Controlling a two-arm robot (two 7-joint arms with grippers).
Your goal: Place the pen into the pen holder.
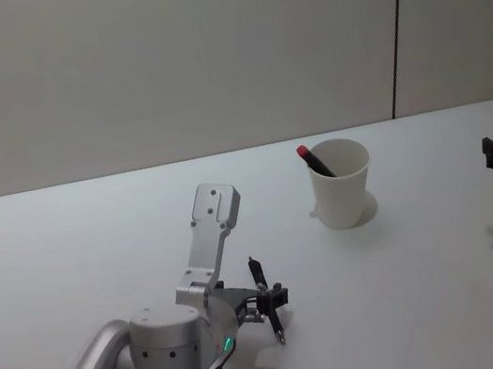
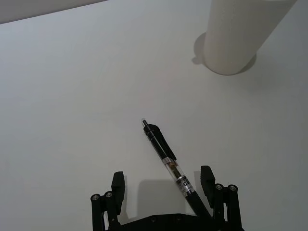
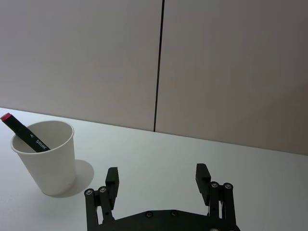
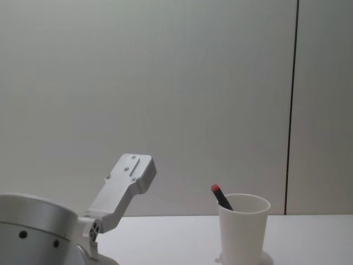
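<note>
We see the left gripper's black fingers spread wide, clamped on nothing. A black pen with a clear barrel lies between them, close beside one finger; whether it touches we cannot tell. That arm reaches forward from the lower left, low over the white table. The right gripper hangs equally wide and empty, off to the right. Between the two stands a plain white tapered cup, upright, with a slim black pen with a red end leaning inside, its red end above the rim.
</note>
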